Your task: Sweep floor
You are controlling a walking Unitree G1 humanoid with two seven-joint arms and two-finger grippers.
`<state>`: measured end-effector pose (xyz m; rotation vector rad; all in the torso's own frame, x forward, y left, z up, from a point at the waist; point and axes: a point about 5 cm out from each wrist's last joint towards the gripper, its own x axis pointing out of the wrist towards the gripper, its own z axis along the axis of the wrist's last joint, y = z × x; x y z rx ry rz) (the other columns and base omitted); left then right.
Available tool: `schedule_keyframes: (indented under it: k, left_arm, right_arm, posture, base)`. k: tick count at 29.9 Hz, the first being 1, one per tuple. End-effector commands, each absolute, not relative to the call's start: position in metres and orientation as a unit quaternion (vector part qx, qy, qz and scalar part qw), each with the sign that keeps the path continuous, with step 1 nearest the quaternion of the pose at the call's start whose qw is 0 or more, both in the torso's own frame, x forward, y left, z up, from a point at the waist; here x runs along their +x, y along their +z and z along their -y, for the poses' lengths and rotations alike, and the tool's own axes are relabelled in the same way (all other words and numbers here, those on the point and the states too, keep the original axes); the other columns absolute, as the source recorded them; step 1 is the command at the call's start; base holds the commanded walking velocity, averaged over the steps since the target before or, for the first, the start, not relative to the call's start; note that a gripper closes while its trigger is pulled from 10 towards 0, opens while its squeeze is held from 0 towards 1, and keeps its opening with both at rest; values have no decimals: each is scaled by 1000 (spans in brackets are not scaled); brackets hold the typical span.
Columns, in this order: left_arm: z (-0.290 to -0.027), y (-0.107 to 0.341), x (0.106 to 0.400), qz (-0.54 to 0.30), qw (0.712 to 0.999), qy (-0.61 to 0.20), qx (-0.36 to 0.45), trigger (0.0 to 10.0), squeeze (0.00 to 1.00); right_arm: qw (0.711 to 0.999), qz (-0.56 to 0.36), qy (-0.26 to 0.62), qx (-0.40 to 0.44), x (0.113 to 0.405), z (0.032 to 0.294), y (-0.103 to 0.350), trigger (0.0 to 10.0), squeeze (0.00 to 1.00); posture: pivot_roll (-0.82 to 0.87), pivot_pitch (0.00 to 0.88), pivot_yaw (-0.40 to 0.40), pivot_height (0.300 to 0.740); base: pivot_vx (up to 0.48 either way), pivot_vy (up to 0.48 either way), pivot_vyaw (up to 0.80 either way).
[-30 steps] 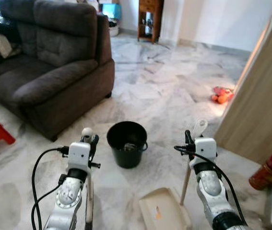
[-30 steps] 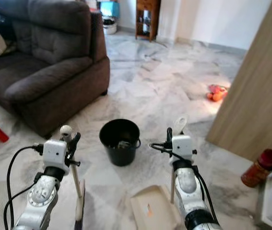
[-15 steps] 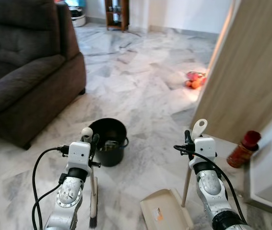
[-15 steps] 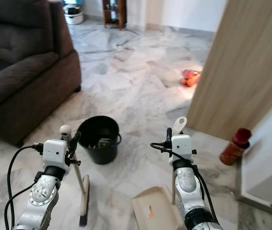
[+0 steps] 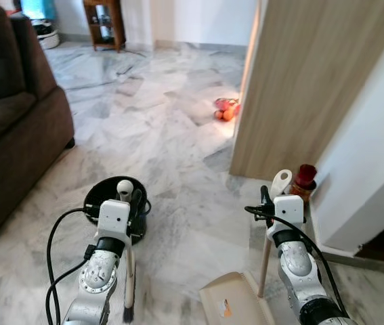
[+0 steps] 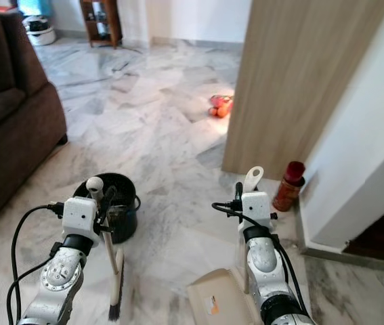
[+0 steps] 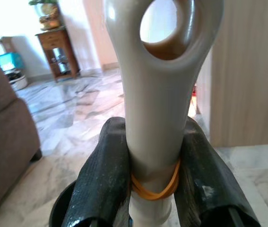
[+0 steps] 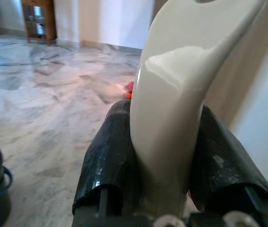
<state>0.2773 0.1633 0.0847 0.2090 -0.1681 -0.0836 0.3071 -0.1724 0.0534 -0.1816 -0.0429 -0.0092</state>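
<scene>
In the left eye view, the left gripper [image 5: 133,200] is clamping the handle of a broom [image 5: 130,271] near its top, the bristles hanging just above the marble floor [image 5: 171,128]; the right gripper [image 5: 266,196] is clamping the upright handle of a dustpan [image 5: 236,305], whose tray is resting on the floor. Both tools are looking light and stiff, so a hold near the handle top is giving reach but probably little leverage. In the right eye view, a black bucket [image 6: 120,203] is standing just behind the broom, a red bottle [image 6: 288,185] is standing beside a wooden panel [image 6: 293,88], and a sofa [image 6: 9,128] is bounding the left side; a red toy [image 6: 220,105] is lying further off. In the left wrist view, the fingers [image 7: 103,184] are gripping the smooth plastic handle above a rubber band [image 7: 153,189]. In the right wrist view, the fingers [image 8: 110,161] are gripping the glossy, probably slippery dustpan handle.
</scene>
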Motion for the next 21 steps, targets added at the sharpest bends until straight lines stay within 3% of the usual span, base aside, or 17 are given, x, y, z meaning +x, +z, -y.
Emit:
schedule_keyframes:
  k: [1,7,21]
  left_arm:
    - [-164,91,280,98,988,-41,111,10000,0]
    - [-163,92,280,98,987,-42,116,10000,0]
    - [-163,91,281,98,987,-43,119,10000,0]
  right_arm:
    - [995,34,-9,-90,312,173,61,10000,0]
    - [995,33,-11,-90,312,173,60,10000,0]
    - [995,33,-12,-91,313,174,61,10000,0]
  posture:
    - [97,0,11,740]
    - [96,0,12,740]
    - [94,0,12,740]
  base:
    - [0,0,-800]
    - [0,-154,-800]
    - [0,0,-800]
